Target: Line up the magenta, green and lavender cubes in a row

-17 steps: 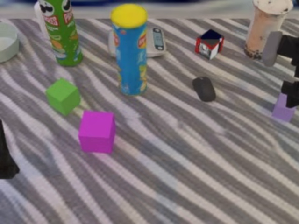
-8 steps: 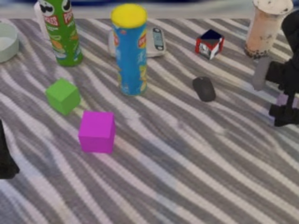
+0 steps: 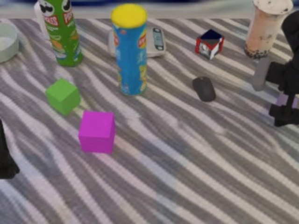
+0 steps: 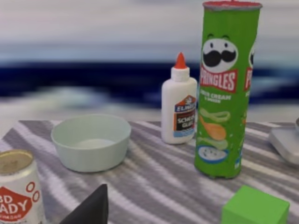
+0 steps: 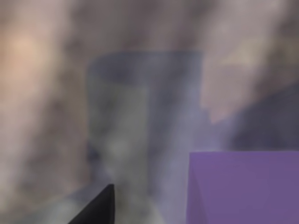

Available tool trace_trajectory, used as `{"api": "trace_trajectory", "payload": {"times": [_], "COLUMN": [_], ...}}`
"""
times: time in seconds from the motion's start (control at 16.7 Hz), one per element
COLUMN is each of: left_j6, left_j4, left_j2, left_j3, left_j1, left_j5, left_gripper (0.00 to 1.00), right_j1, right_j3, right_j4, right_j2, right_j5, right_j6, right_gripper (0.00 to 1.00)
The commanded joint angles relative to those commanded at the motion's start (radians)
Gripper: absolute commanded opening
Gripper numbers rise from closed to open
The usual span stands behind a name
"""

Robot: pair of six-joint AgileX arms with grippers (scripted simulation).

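Observation:
The magenta cube (image 3: 96, 131) and the green cube (image 3: 62, 96) rest apart on the striped cloth at the left. Only a patch of the lavender cube (image 3: 283, 100) shows at the far right edge, under my right arm. My right gripper (image 3: 286, 96) stands over it, open, with the cube between its fingers. In the right wrist view the lavender cube (image 5: 243, 186) sits apart from the one visible fingertip (image 5: 100, 207). My left gripper (image 3: 5, 161) is parked open at the left edge, with the green cube (image 4: 254, 207) near it in the left wrist view.
A blue crisp can (image 3: 129, 49), a green crisp can (image 3: 62, 30), a kitchen scale (image 3: 156, 42), a red, white and dark blue cube (image 3: 209, 43), a black mouse (image 3: 204, 88) and a drink cup (image 3: 265, 25) stand along the back. A pale bowl (image 3: 5, 41) is at the back left.
My right gripper came down and forward over the lavender cube, covering most of it, then held still. The other cubes and the left arm have not moved.

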Motion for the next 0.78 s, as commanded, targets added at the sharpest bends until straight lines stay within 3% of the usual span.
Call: {"api": "trace_trajectory", "payload": {"times": [0.6,0.78], "left_j6": [0.0,0.0], "left_j4": [0.0,0.0], "left_j2": [0.0,0.0], "left_j3": [0.0,0.0], "left_j1": [0.0,0.0], "left_j5": [0.0,0.0], "left_gripper": [1.0,1.0], "right_j1": [0.0,0.0], "right_j3": [0.0,0.0], "right_j4": [0.0,0.0], "right_j2": [0.0,0.0], "right_j5": [0.0,0.0], "right_j6": [0.0,0.0], "right_gripper": [0.02,0.0]}}
